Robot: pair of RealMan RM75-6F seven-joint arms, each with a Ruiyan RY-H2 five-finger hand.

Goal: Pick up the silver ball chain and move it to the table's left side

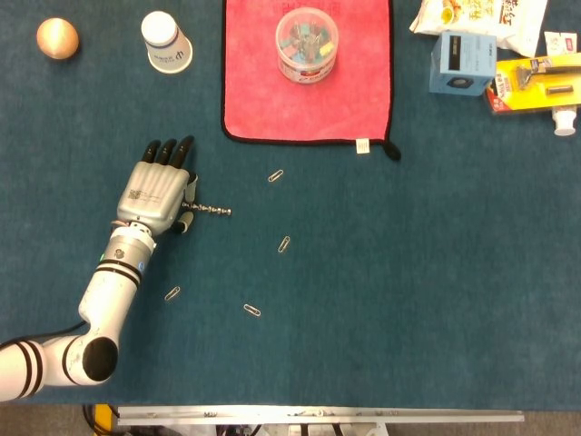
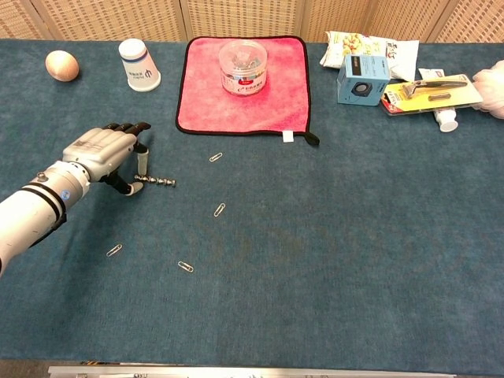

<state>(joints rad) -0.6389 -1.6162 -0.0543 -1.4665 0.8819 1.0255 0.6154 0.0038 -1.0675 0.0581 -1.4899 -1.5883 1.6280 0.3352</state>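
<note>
Desk (image 1: 408, 300): dark teal-blue, uniform, no pattern. My left hand (image 1: 159, 191): silver-grey back, black fingers (image 1: 172, 150); forearm white with black bands. Ball chain (image 1: 209, 210): silver, dark gaps between beads. Paper clips, e.g. (image 1: 284, 243): silver. Cloth (image 1: 309, 100): pinkish red, black edging, small white tag at lower edge. Tub (image 1: 307, 44) on cloth: clear, contents pale green, yellow, pink. Cup (image 1: 167, 42): white, blue mark on side. Egg (image 1: 57, 38): tan-orange. Box (image 1: 462, 62): light blue, dark round mark on the face. Packet (image 1: 531, 84): yellow with red, holding a grey razor. Bag (image 1: 481, 18): white with yellow print.
</note>
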